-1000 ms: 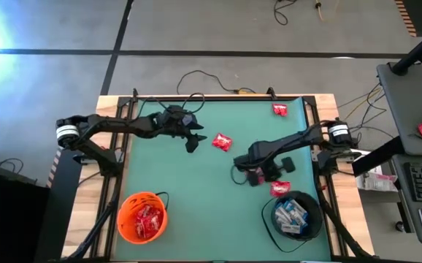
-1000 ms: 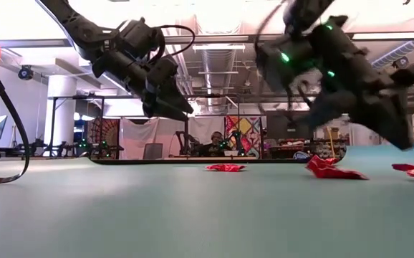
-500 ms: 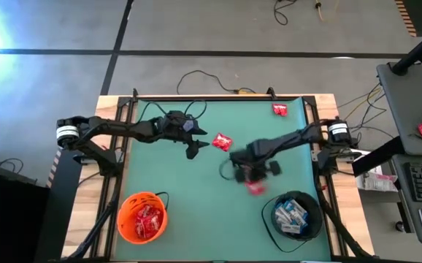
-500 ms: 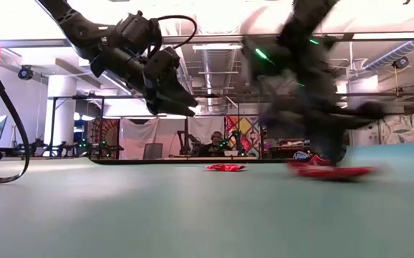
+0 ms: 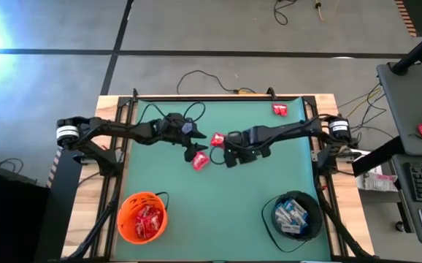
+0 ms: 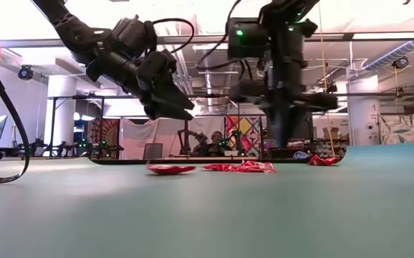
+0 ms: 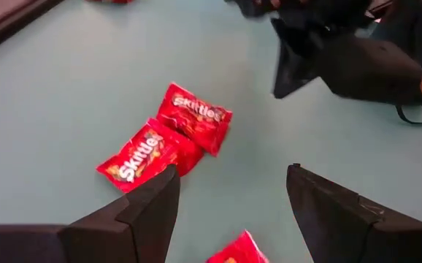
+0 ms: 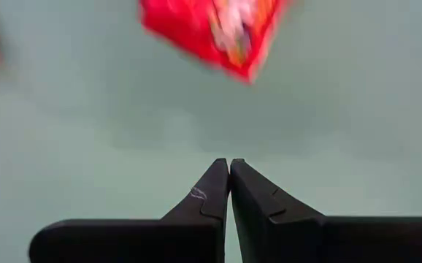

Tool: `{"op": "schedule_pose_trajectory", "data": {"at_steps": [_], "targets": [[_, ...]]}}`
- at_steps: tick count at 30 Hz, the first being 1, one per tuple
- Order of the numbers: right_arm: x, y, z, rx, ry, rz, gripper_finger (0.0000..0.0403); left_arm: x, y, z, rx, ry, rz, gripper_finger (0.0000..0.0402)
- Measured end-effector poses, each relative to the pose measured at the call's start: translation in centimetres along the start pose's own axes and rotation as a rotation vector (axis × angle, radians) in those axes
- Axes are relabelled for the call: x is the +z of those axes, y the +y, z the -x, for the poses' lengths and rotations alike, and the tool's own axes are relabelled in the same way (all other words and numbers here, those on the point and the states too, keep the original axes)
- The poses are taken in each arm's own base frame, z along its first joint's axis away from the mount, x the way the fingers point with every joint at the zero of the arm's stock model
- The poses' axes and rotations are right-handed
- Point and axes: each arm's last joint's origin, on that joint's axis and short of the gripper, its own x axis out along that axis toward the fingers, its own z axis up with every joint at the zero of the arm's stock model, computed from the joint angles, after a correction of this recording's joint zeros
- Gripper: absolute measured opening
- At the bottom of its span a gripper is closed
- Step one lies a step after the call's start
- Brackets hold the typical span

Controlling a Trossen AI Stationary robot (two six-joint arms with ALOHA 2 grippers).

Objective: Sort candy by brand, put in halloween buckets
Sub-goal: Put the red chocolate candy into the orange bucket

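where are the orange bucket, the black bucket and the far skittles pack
orange bucket [image 5: 125, 207]: high view, on its rim.
black bucket [image 5: 269, 210]: high view, on its rim.
far Skittles pack [image 5: 279, 109]: high view, middle of the red wrapper.

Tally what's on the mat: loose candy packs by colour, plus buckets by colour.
Loose red packs: 4
Loose blue packs: 0
Orange bucket: 1
Black bucket: 1
Total: 6

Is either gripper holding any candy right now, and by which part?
No, nothing is held. The left gripper is open above the red candy packets on the mat, and the right gripper is shut with nothing between its fingers.
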Motion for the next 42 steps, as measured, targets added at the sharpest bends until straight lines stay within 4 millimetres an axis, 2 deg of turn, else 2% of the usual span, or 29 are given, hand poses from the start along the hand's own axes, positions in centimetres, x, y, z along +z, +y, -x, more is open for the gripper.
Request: {"op": "schedule_pose_trajectory", "data": {"at_steps": [2,5,10,15,18,22,28,32,37,42], "targets": [[0.7,0.4,1.1,0.035,-0.051,0.035,0.0009,-0.1,0.0,0.0,0.003,0.002,0.01,0.0235],[1.3,1.1,3.9,0.063,-0.193,0.098,0.001,0.2,0.1,-0.1,0.034,-0.006,0.02,0.0237],[1.0,0.8,7.8,0.032,-0.389,0.144,0.003,0.7,0.8,-2.4,0.033,0.057,0.018,0.0249],[-0.3,-0.5,10.9,0.067,-0.432,0.229,0.0086,0.7,1.8,-5.3,-0.086,0.104,-0.022,0.0259],[-1.6,-1.3,13.1,0.123,-0.459,0.291,0.013,0.6,3.0,-6.3,-0.139,0.121,-0.011,0.0269],[-3.2,-2.6,15.7,0.189,-0.506,0.368,0.018,1.6,4.1,-7.2,-0.146,0.083,-0.131,0.0286],[-4.0,-4.3,17.1,0.175,-0.551,0.447,0.0229,0.9,5.1,-9.9,-0.103,0.196,-0.165,0.0297],[-4.3,-5.1,17.0,0.157,-0.552,0.503,0.0252,0.7,6.0,-11.2,-0.021,0.234,-0.151,0.0291],[-4.9,-5.8,16.6,0.152,-0.524,0.562,0.0271,0.0,5.1,-11.5,0.056,0.324,-0.224,0.0281],[-5.1,-6.3,17.1,0.164,-0.536,0.6,0.0279,-0.3,5.0,-11.4,0.085,0.39,-0.265,0.0274]]}}
